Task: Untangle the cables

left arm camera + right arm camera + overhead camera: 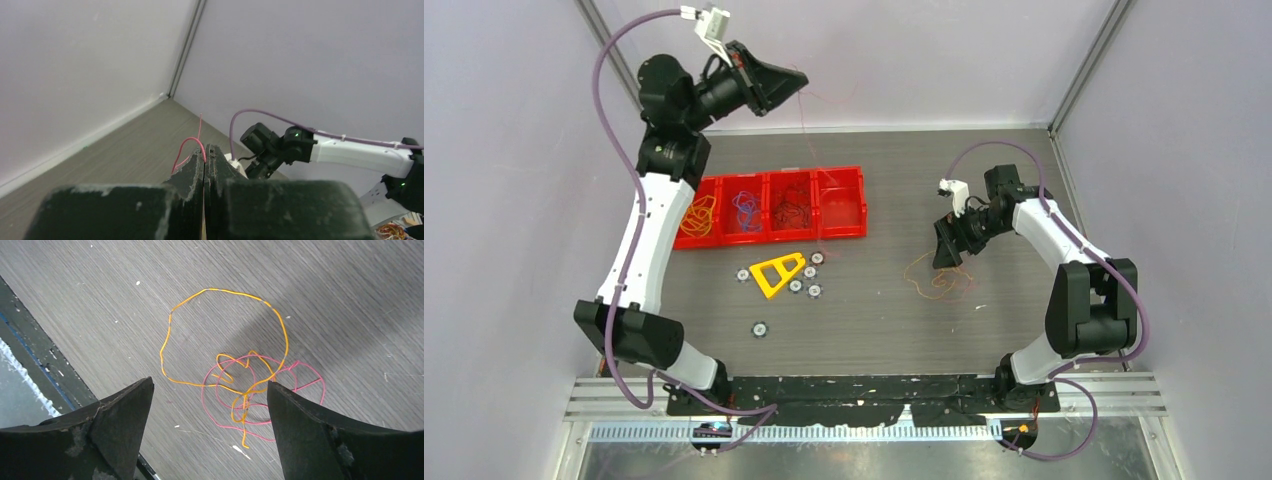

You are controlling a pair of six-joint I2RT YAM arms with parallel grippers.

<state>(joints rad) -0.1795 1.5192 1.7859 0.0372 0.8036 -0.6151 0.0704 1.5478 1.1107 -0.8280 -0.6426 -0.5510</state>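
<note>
Jaws apart, the right end effector (210,385) hovers over the orange-pink tangle (245,399) on the tabletop (325,290); the left end effector (205,150), clamped on a raised red cable (186,142), may lose that thin strand.

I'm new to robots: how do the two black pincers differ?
The left black pincer is shut, pinching a thin red wire; the right black pincer is open and holds nothing. The left sits high above the table; the right hangs low above an orange and pink wire tangle. Both are dark and scuffed.
</note>
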